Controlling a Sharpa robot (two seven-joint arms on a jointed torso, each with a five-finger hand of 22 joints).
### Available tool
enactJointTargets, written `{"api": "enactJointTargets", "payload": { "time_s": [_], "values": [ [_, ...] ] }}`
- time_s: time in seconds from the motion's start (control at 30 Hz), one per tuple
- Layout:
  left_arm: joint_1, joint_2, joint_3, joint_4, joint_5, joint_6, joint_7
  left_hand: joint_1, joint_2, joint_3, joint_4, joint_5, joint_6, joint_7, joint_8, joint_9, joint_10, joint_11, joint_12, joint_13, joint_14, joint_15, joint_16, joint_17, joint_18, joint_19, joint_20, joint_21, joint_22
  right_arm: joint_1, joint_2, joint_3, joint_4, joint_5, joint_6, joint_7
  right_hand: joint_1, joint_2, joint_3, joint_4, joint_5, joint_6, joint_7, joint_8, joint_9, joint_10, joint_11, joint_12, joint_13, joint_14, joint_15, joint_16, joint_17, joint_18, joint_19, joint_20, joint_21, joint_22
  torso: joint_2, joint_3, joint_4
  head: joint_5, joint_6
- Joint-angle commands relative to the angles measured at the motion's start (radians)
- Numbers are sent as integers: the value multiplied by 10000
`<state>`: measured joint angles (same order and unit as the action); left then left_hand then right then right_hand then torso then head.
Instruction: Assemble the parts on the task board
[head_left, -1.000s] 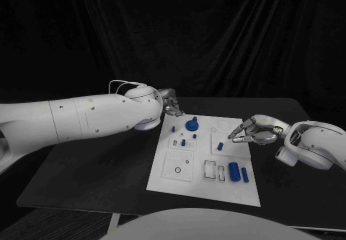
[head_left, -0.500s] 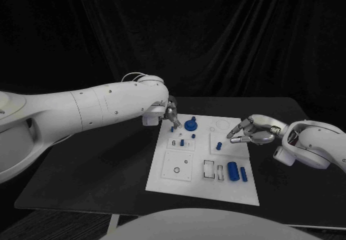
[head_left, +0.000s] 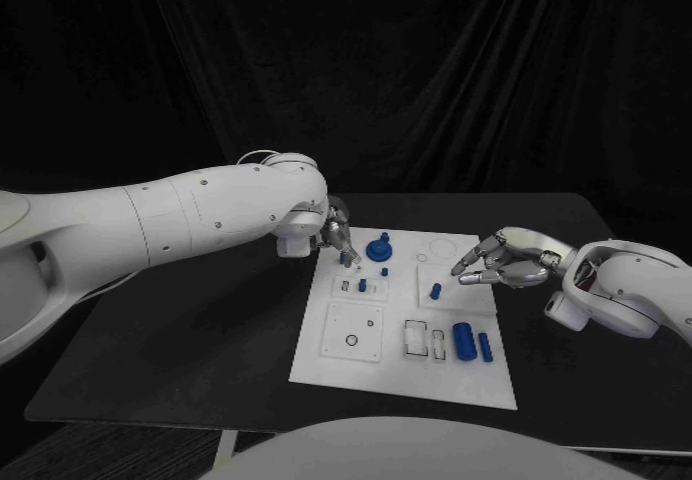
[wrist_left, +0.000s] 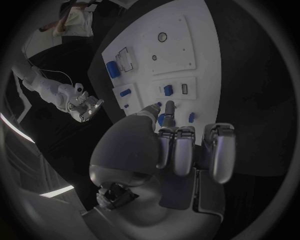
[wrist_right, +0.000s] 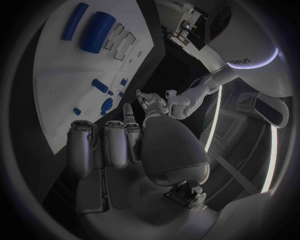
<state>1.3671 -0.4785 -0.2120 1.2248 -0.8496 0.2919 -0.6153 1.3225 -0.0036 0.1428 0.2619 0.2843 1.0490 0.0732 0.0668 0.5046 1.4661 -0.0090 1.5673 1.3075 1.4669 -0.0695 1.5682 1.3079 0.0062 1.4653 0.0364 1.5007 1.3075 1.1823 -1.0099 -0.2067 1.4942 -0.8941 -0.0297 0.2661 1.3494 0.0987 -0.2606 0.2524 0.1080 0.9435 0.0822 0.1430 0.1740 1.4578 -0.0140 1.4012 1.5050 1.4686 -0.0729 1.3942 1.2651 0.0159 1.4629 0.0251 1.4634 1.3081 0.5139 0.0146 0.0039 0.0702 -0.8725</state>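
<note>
My left hand (head_left: 338, 232) sits at the far left corner of the task board (head_left: 361, 360), fingers pointing down and drawn close together. In the left wrist view the fingers (wrist_left: 181, 150) lie side by side over the board, with the thumb reaching toward a small blue peg (wrist_left: 170, 105). I cannot tell whether the tips grip that piece or only touch it. The left arm (head_left: 173, 225) comes in bulky from the left and bends at the wrist just short of the board edge.

My right hand (head_left: 505, 262) hovers over the right edge of the board, palm down and fingers curled loosely inward, with nothing visible between them. Its forearm (head_left: 627, 285) runs back to the right over the counter (head_left: 173, 350).

On the board, a knobbed blue part (head_left: 379, 247) stands near the far edge, just right of the left hand. A short blue peg (head_left: 434, 291) lies on its side just near of the right hand's fingertips. Two blue cylinders, one thick (head_left: 464, 341) and one thin (head_left: 486, 347), lie side by side near the right edge. A black ring (head_left: 353, 341) lies on the square plate at the left.
</note>
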Motion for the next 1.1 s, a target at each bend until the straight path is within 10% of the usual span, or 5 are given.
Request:
{"api": "enactJointTargets", "payload": {
  "time_s": [0.03,0.7,1.1],
  "values": [
    [30,-7,12,60,238,90,213,39,12,72,1,38,69,-4,50,-27,1047,6,35,2633,1039,32,26,2629,102,772,77,51,2295,-21,-18,7,43,13,-235,116,158,220,-27,-16,54,13,39,-57,-11,398,-4,-9,-1611,463,-62,-56,-38,123,568,67,-13,2252,-21,7,15,-18,-2],
    [26,-1345,9,1545,168,-1242,772,244,-31,597,-549,448,302,-212,867,155,1047,-177,35,2633,1039,-123,26,2629,92,795,-66,85,2335,-21,-154,7,207,13,-514,289,178,248,-21,-29,86,44,37,-42,-7,407,4,5,-1598,456,-56,-78,-74,122,572,70,-8,2254,-17,1,14,37,-2],
    [11,-1011,7,142,-293,-1623,1164,-224,-80,529,-113,-223,-167,-108,987,172,1047,-93,35,2633,1039,-61,26,2629,89,800,-24,86,2347,-21,-131,8,247,13,-779,449,207,296,-13,-52,146,82,41,-26,-4,429,29,48,-1551,456,-39,-79,-80,119,579,81,1,2258,-25,6,22,58,-2]
  ]
}}
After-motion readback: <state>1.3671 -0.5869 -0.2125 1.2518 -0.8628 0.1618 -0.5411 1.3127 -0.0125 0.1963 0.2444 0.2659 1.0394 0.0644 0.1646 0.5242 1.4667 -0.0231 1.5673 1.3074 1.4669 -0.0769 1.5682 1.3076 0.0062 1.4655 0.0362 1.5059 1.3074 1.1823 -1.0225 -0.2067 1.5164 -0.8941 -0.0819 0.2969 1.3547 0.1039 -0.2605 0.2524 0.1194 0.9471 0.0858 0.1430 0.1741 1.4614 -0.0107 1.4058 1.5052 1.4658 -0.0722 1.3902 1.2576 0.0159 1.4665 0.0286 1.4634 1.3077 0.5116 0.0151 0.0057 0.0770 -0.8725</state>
